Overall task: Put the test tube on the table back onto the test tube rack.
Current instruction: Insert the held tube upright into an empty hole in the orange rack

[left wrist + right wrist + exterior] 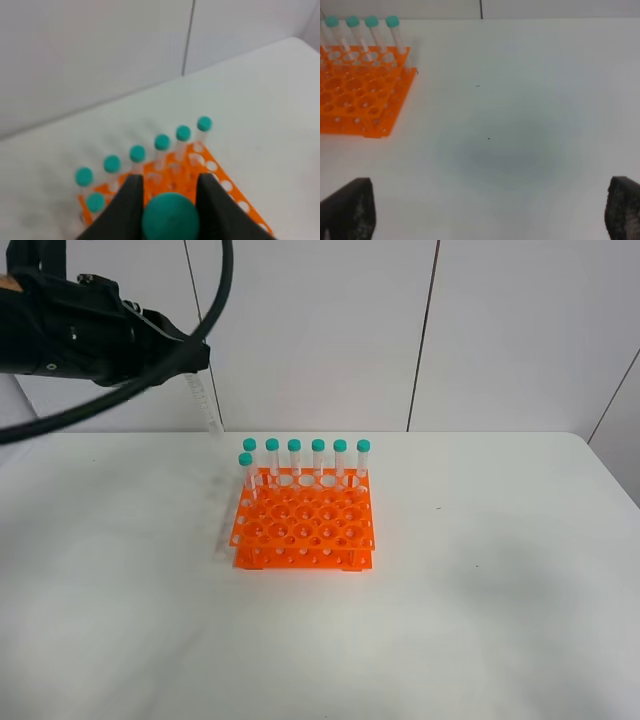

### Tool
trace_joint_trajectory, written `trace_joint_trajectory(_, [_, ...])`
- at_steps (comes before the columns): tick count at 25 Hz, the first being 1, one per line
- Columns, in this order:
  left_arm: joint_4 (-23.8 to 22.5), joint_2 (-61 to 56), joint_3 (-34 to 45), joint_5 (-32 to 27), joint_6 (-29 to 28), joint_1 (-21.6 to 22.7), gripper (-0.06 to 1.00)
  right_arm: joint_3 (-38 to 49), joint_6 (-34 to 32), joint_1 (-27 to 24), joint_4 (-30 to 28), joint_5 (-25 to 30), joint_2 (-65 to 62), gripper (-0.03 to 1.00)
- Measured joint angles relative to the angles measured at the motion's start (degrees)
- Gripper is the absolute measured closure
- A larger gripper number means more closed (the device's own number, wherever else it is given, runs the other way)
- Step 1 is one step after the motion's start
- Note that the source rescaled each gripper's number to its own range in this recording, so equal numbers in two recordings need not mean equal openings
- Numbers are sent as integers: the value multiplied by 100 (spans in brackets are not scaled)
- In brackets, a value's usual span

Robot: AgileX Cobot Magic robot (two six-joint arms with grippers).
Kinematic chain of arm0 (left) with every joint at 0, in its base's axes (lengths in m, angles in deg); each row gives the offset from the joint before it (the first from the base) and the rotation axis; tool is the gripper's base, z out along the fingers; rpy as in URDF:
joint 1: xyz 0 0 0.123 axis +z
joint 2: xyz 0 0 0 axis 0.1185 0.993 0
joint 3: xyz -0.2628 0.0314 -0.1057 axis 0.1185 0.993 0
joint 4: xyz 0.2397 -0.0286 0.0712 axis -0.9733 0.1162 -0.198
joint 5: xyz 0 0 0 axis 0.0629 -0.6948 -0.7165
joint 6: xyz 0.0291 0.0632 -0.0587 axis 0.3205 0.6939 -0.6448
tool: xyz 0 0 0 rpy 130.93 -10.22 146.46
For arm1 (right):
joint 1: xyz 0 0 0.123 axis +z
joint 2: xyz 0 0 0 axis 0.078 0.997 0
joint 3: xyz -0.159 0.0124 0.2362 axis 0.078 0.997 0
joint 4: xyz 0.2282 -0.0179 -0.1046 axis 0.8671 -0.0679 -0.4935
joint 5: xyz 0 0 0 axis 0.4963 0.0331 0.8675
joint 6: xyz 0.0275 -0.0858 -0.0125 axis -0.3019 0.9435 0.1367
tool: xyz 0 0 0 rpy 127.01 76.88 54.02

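My left gripper [197, 362] is up at the top left, shut on the test tube [207, 406]. The clear tube hangs slightly tilted in the air, above and behind the left back corner of the orange test tube rack [303, 527]. In the left wrist view the tube's teal cap [171, 218] sits between the dark fingers [133, 200], with the rack [222, 186] below. Several identical teal-capped tubes [318, 458] stand in the rack's back row and one [246, 472] stands in the second row at the left. My right gripper [485, 215] is open and empty over the bare table [520, 125], to the right of the rack [360, 90].
The white table [500, 580] stretches wide to the right and front of the rack. A white panelled wall [320, 330] stands behind it. A black cable [120, 400] loops from the left arm.
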Motion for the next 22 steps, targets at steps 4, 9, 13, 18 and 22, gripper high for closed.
trace_joint_trajectory(4, [-673, 34, 472, 888, -285, -536, 94, 0, 0, 0, 0, 0, 0, -3])
trace_joint_trajectory(9, [-668, 719, 637, 1657, -300, -606, 94, 0, 0, 0, 0, 0, 0, -3])
trace_joint_trajectory(13, [-668, 1497, 527, 1766, -288, -606, 94, 0, 0, 0, 0, 0, 0, -3])
trace_joint_trajectory(18, [-664, 2310, -37, 1766, -281, -583, 94, 0, 0, 0, 0, 0, 0, -3])
trace_joint_trajectory(22, [-664, 2785, -327, 1766, -386, -383, 94, 0, 0, 0, 0, 0, 0, -3])
